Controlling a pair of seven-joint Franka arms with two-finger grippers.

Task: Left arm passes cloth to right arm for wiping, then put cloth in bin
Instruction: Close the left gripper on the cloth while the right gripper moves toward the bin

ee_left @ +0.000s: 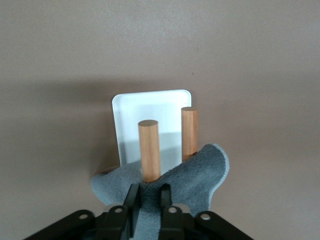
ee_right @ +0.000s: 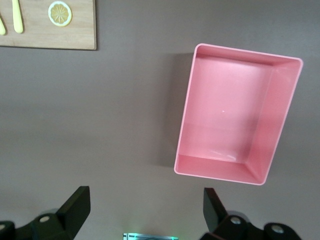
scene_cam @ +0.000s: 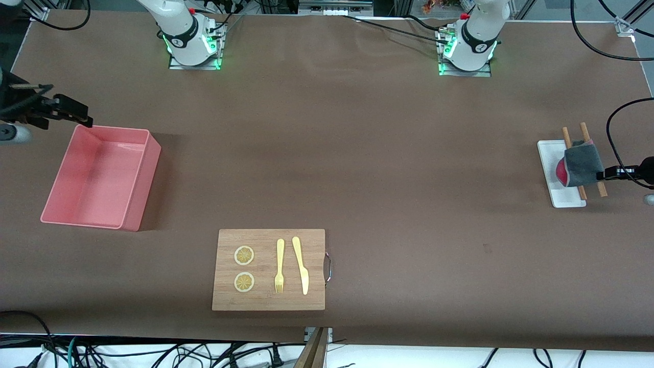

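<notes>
The dark grey cloth, red-pink patch on one side, hangs bunched over two wooden pegs on a small white tray at the left arm's end of the table. My left gripper is at the cloth's edge. In the left wrist view it is closing on a fold of the cloth right at the nearer peg. My right gripper is open and empty over the table beside the pink bin. The right wrist view shows the gripper and the empty bin.
A wooden board with two lemon slices, a yellow fork and a yellow knife lies nearer to the front camera, between the bin and the tray. Its corner shows in the right wrist view. The white tray also shows in the left wrist view.
</notes>
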